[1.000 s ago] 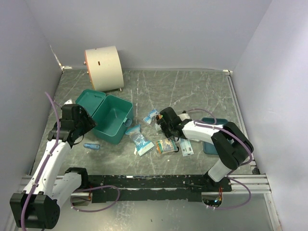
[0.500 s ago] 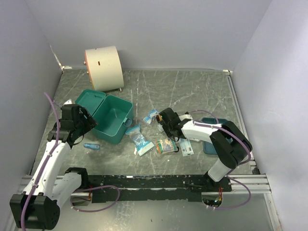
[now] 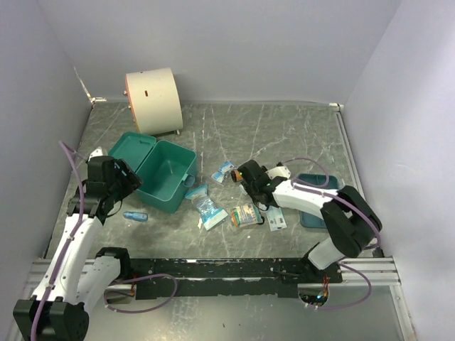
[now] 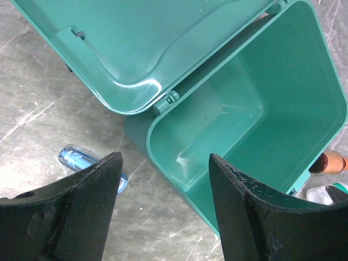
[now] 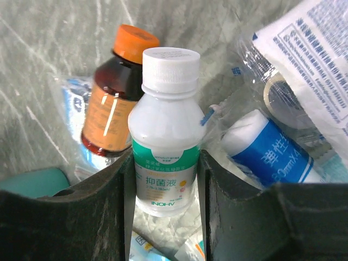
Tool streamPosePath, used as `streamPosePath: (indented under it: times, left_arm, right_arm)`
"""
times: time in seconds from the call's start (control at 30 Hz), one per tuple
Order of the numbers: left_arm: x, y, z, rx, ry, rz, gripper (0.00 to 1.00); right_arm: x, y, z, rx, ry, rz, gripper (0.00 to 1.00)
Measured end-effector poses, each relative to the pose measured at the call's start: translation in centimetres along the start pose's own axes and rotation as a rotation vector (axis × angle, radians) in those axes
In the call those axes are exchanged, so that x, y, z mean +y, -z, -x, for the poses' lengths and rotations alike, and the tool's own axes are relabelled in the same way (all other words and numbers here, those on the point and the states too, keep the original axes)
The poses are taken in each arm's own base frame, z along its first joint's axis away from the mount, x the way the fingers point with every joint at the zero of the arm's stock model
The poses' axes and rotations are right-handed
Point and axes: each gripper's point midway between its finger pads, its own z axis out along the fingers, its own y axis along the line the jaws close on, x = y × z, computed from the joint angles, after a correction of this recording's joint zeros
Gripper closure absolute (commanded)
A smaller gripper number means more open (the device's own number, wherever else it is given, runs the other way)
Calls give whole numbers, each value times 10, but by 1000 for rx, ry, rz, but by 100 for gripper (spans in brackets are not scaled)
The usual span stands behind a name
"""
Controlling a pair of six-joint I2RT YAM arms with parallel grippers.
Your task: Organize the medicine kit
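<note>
**Left pincer wide over the open kit, right pincer on a white bottle**

The medicine kit point(image 3: 158, 201) lies lid-open at the left of the table point(image 3: 284, 135), with a cream-coloured drum behind it and a blue vial point(image 4: 81, 160) near its corner. My left pincer point(image 4: 164, 163) hangs wide above the kit's rim, holding nothing. My right pincer point(image 5: 166, 163) presses both sides of a white bottle point(image 5: 166, 130). An orange-capped brown bottle point(image 5: 111, 103) crowds its left and packets its right. The white bottle's base shows between my fingers.
</note>
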Motion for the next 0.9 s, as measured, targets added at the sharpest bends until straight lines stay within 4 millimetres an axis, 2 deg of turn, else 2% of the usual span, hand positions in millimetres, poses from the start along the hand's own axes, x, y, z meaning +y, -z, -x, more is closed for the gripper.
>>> streamPosePath:
  times: [0.1,0.3,0.37,0.5,0.6,0.73,0.9]
  left_arm:
    - [0,5,3,-20,8,-7,26]
    - [-1,11,7,-47,26,-17,26]
    - [-2,11,8,-50,28,-19,26]
    - [-3,12,7,-46,27,-24,25]
    - [-6,12,9,-36,18,-33,25]
    - [-11,13,10,-19,-7,-44,25]
    - [-14,16,10,-18,-30,-66,26]
  right_arm:
    - [7,14,12,-34,54,38,74]
    - [41,51,40,-109,215,187,75]
    - [58,62,46,-125,301,245,84]
    - [108,86,51,-146,503,383,84]
    - [147,106,49,-161,640,506,83]
    - [190,129,40,-166,821,664,84]
    - [238,134,17,-154,1029,790,84]
